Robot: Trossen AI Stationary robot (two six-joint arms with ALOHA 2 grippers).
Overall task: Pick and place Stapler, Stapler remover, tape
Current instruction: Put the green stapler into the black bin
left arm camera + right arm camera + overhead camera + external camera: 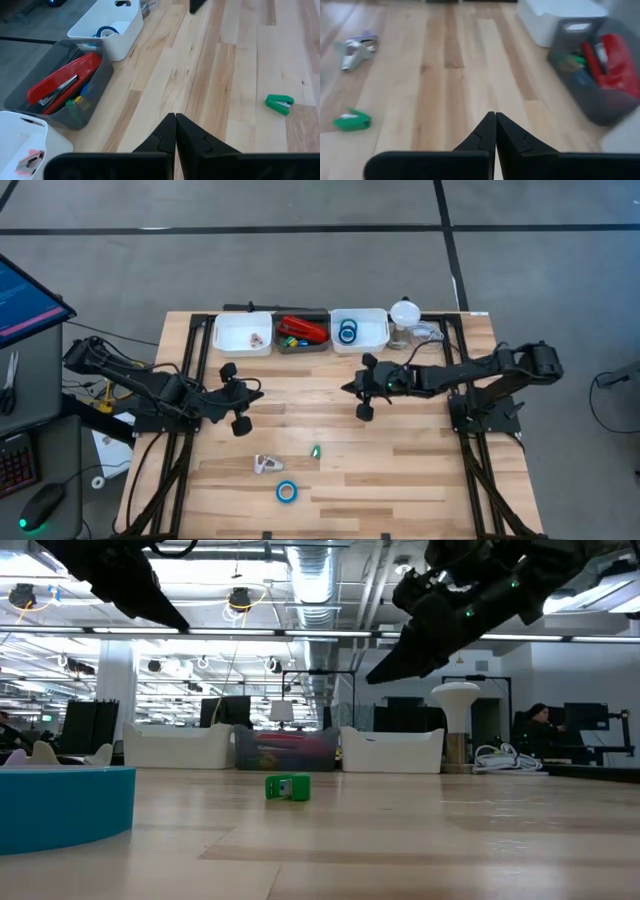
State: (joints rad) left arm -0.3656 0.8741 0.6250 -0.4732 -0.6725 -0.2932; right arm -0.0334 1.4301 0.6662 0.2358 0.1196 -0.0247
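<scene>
The left gripper (240,402) is seen left of the centre of the high view, above the wooden table (420,470). In its wrist view the two dark fingers (165,137) are pressed together with no gap, and nothing is held between them. The right gripper (362,388) is found right of the centre of the high view, also above the table. Its fingers (487,132) are closed against each other in the same way, and nothing is gripped.

Three containers are placed in a row at the upper edge of the table. In the grey bin (283,345) in the middle, the red stapler (303,329) is lying, together with some small coloured items that cannot be told exactly. In the white bin on the right (380,340), blue tape (348,332) is kept; two rolls can be seen there. In the white bin on the left (225,340), a small pinkish item (258,338) is seen.

One more roll of blue tape (287,492) is lying flat on the table in the lower middle of the high view, well apart from both grippers. Just above and to the left of it, a pale stapler remover (267,464) is resting on the wood. A small green item (315,451) is lying near it, to the right.
</scene>
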